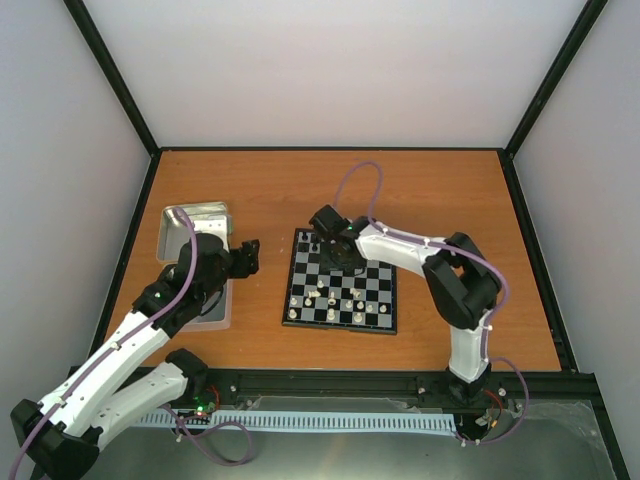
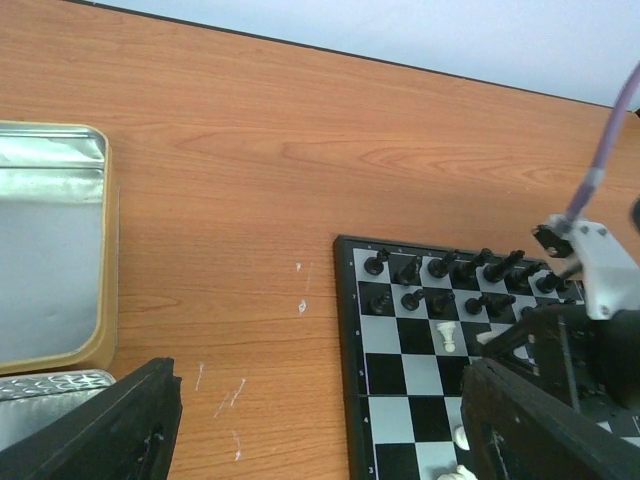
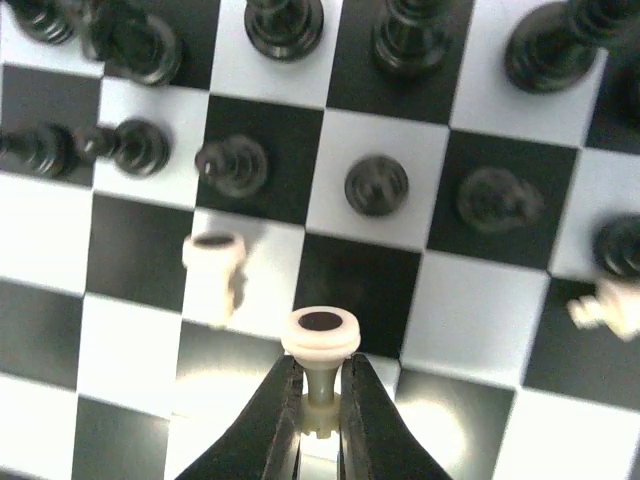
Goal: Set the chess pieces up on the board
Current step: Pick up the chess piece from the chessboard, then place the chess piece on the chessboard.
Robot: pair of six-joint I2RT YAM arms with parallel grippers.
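The board [image 1: 340, 328] lies mid-table. Black chess pieces [image 1: 314, 244] stand along its far rows and cream-white pieces [image 1: 331, 315] stand scattered on its near half. My right gripper [image 1: 337, 252] hovers over the board's far half, shut on the stem of a cream-white piece [image 3: 320, 335] whose round dark-centred base points away from the fingers [image 3: 268, 420]. Another white piece [image 3: 213, 272] lies tipped on a pale square beside it. My left gripper [image 1: 246, 258] is open and empty over bare table, left of the board [image 2: 346, 340].
A shiny metal tray [image 1: 197, 222] sits at the left under my left arm; its rim shows in the left wrist view [image 2: 100, 250]. Black pieces [image 2: 440, 268] fill the board's far rows there. Black frame rails border the table.
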